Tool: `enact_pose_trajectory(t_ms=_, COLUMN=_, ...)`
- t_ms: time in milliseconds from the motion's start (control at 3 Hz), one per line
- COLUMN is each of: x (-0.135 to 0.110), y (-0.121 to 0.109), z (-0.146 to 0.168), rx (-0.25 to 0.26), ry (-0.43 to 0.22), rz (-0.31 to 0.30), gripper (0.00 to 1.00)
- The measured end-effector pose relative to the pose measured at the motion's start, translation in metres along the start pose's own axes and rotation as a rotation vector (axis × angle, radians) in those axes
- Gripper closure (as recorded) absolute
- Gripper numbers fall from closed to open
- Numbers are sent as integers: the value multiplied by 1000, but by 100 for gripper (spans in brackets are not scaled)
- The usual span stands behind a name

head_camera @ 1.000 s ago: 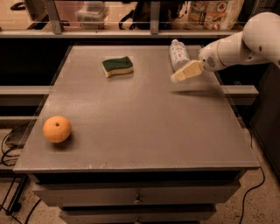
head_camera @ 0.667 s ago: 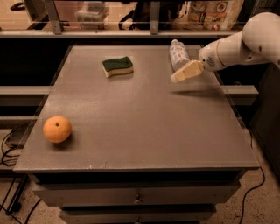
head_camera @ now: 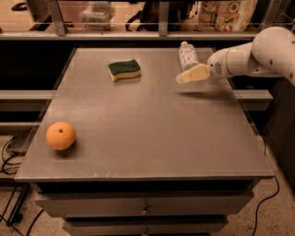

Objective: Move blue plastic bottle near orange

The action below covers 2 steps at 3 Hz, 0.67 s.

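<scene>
The blue plastic bottle (head_camera: 186, 55) lies on its side at the far right of the grey table (head_camera: 147, 138), cap pointing away. My gripper (head_camera: 183, 77) reaches in from the right on a white arm (head_camera: 258, 53). It hovers just in front of the bottle's near end, slightly overlapping it in the camera view. The orange (head_camera: 60, 135) sits at the table's front left, far from the bottle and the gripper.
A green-and-yellow sponge (head_camera: 124, 69) lies at the back middle-left of the table. A shelf rail with boxes and bags (head_camera: 228, 14) runs behind the table. Drawers (head_camera: 145, 209) are below the front edge. Cables lie on the floor at both sides.
</scene>
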<state>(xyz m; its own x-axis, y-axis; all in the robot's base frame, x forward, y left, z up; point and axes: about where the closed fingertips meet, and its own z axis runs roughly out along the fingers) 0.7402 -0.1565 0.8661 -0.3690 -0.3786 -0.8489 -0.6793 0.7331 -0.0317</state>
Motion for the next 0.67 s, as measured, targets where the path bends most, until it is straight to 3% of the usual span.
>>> enact_pose_trajectory(t_ms=667, x=-11, y=-7, z=37, rx=53, ry=-90, rz=111, gripper=0)
